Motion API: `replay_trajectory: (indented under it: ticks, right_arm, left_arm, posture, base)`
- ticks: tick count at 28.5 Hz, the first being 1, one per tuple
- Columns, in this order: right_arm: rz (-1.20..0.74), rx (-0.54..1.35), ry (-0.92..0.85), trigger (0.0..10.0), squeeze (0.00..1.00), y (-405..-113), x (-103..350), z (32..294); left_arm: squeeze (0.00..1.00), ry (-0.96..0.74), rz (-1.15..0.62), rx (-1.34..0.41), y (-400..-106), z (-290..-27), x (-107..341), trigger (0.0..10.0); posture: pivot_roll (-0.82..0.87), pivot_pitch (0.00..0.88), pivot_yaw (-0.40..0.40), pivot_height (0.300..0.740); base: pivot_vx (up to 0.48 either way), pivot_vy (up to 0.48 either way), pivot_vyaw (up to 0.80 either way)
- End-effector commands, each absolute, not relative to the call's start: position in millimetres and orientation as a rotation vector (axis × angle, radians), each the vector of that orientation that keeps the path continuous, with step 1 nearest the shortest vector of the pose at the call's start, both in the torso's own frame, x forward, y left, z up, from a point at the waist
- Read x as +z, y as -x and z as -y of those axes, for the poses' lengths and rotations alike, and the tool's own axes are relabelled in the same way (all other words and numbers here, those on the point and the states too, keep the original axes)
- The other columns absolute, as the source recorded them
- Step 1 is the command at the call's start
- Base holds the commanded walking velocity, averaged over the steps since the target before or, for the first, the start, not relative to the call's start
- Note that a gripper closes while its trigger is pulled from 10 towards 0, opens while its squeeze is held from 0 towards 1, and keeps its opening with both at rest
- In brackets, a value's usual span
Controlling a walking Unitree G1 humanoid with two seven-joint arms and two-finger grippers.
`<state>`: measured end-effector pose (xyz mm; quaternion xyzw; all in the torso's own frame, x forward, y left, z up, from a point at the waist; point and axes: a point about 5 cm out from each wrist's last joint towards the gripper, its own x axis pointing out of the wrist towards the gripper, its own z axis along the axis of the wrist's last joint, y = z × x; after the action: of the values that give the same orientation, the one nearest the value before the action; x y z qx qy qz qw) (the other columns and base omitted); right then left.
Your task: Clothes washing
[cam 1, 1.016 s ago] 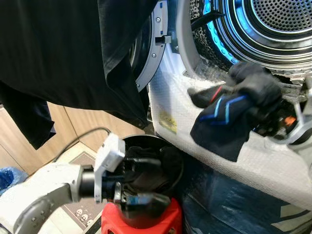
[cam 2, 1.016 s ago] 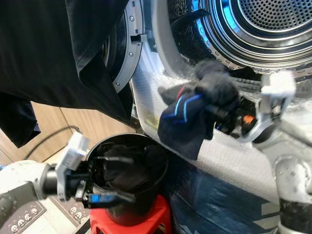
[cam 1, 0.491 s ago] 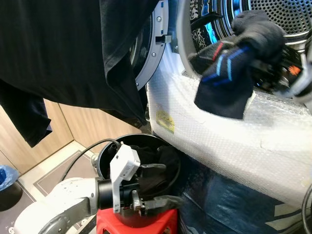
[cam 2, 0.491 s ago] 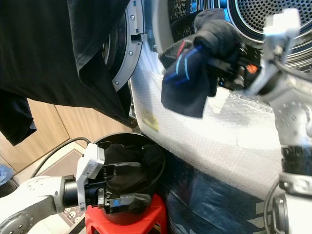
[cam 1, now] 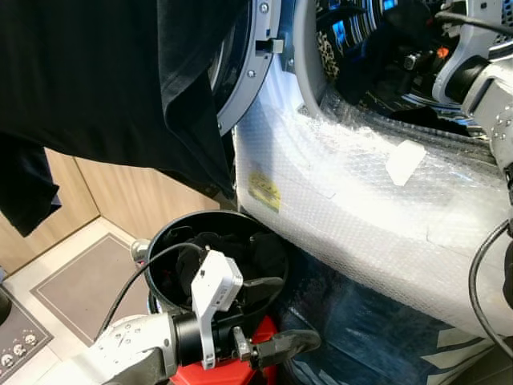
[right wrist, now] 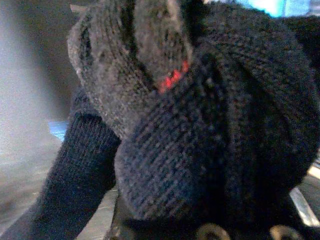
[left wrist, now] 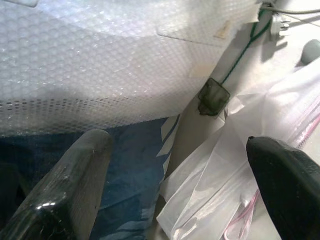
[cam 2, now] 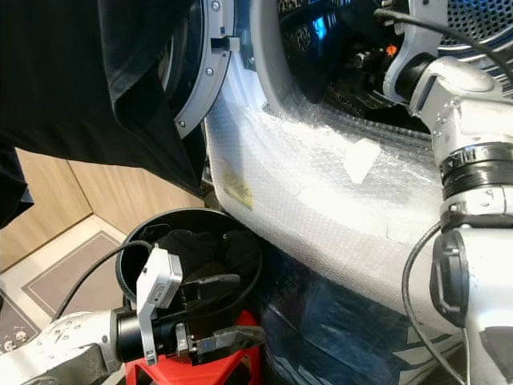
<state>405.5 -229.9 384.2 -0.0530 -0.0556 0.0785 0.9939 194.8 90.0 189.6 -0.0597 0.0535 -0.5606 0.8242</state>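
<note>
The washer's drum mouth (cam 1: 377,48) is open, its front wrapped in bubble wrap (cam 1: 361,184). My right arm (cam 1: 473,68) reaches into the drum, and the right gripper (cam 2: 357,62) is in its dark mouth. In the right wrist view a dark knitted garment (right wrist: 200,125) with a red mark is bunched against the camera, held there. Below stands a black bucket (cam 1: 164,241) of dark clothes (cam 1: 212,245) on a red stool (cam 2: 232,370). My left gripper (cam 1: 272,314) hovers at the bucket's near rim, open and empty, its fingers (left wrist: 65,185) wide apart.
A black shirt (cam 1: 96,80) hangs over the open washer door (cam 1: 244,76). A blue bag (cam 1: 361,337) and clear plastic bags (left wrist: 220,190) lie under the machine. Wooden cabinet panels (cam 1: 120,192) and floor tiles are on the left. A black cable (cam 1: 136,277) loops over the bucket.
My right gripper has carried the dark knitted garment from in front of the machine into the drum. The left gripper has shifted lower and rightwards at the bucket's near rim.
</note>
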Motion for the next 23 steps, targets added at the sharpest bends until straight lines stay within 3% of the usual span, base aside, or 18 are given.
replay_trajectory:
  ticks: [1,2,4,5,6,7,11,23]
  right_arm:
    - [0.168,0.004,0.136,10.0,0.0,-400.8,404.0,242.9]
    - [0.203,-0.206,0.103,10.0,0.0,-397.4,412.4,258.2]
    - [0.22,-0.3,0.076,10.0,0.0,-395.0,416.4,264.9]
    - [0.216,-0.34,0.07,10.0,0.14,-394.0,416.3,268.3]
    - [0.216,-0.34,0.07,10.0,0.14,-394.0,416.3,268.3]
    - [0.211,-0.372,0.07,10.0,1.0,-393.0,415.9,271.4]
    - [0.193,-0.483,0.07,10.0,1.0,-389.0,416.0,281.4]
    - [0.206,-0.49,0.108,10.0,1.0,-389.3,423.2,274.9]
  left_arm:
    - [1.0,0.135,-0.112,-1.205,-190.8,-88.3,192.4,10.0]
    - [1.0,0.14,-0.112,-1.194,-190.6,-88.5,192.4,10.0]
    - [1.0,0.146,-0.115,-1.188,-190.5,-89.5,191.6,10.0]
    - [1.0,0.146,-0.116,-1.186,-190.7,-89.6,191.4,10.0]
    - [1.0,0.146,-0.116,-1.186,-190.7,-89.6,191.4,10.0]
    - [1.0,0.148,-0.116,-1.185,-190.8,-89.5,191.4,10.0]
    - [1.0,0.154,-0.114,-1.183,-191.0,-88.8,191.8,10.0]
    - [1.0,0.154,-0.116,-1.184,-192.9,-89.5,190.3,10.0]
  posture:
    - [0.0,0.122,-0.076,0.74]
    - [0.0,0.123,-0.076,0.74]
    - [0.0,0.123,-0.076,0.74]
    - [-0.01,0.124,-0.072,0.74]
    - [-0.01,0.124,-0.072,0.74]
    - [-0.01,0.124,-0.07,0.74]
    - [-0.01,0.125,-0.07,0.74]
    - [-0.01,0.112,-0.069,0.74]
  base:
    - [0.0,0.0,0.0]
    - [0.0,0.0,0.0]
    - [0.0,0.0,0.0]
    - [0.0,0.0,0.0]
    - [0.0,0.0,0.0]
    - [0.0,0.0,0.0]
    - [0.0,0.0,0.0]
    - [0.0,0.0,0.0]
